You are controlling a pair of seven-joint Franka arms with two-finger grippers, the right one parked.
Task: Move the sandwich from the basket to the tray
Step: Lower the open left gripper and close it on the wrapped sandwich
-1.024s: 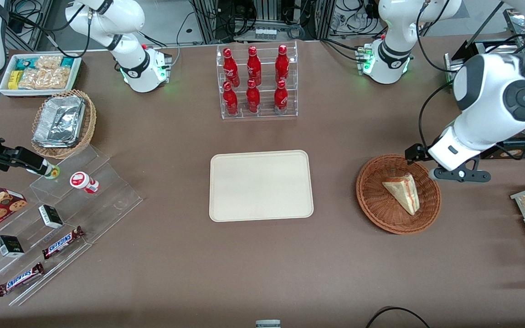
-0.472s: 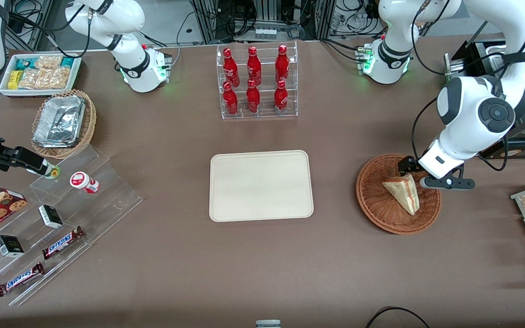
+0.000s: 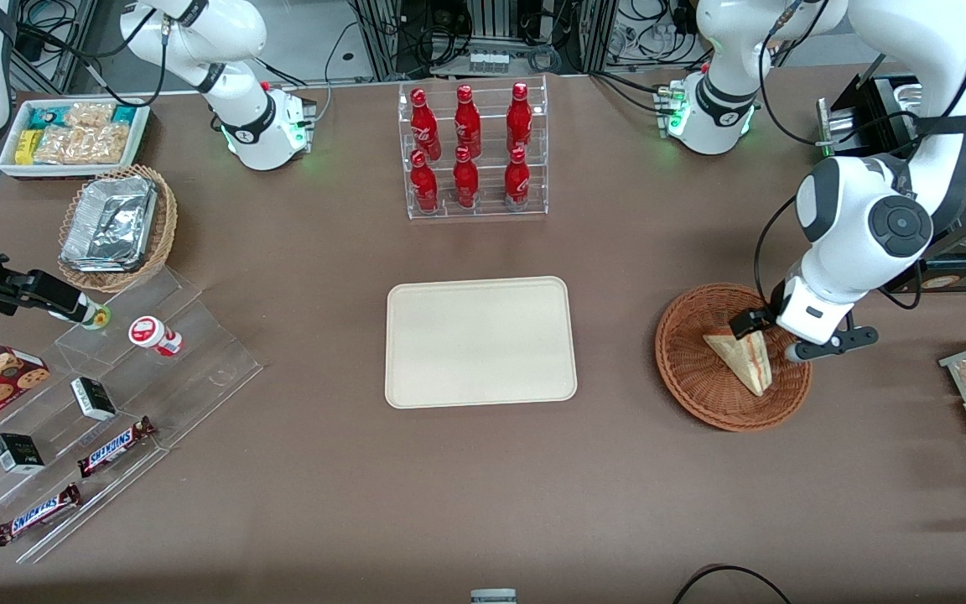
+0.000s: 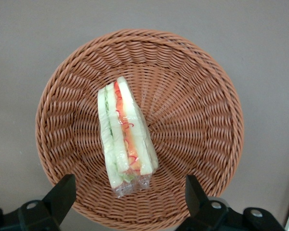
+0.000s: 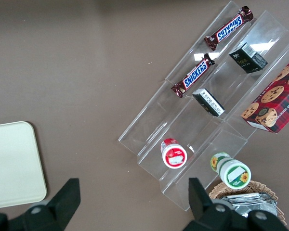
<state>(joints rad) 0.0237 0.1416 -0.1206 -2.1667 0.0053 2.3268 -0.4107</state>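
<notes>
Gripper (image 4: 126, 199) spread wide above sandwich (image 4: 124, 139) in basket (image 4: 202, 96); wedge looks light, soft, slippery-wrapped — pinch across the bread faces, gently.

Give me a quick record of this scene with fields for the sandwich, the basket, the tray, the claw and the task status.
sandwich: wrapped wedge lying on its side in the basket, not yet lifted
basket: round reddish-brown wicker, toward the working arm's end of the table, holds only the sandwich
tray: cream rectangle at the table's middle, nothing on it
claw: open, over the basket, fingers apart well above the sandwich, not gripping it
task status: sandwich in the basket, grasp not yet made
</notes>
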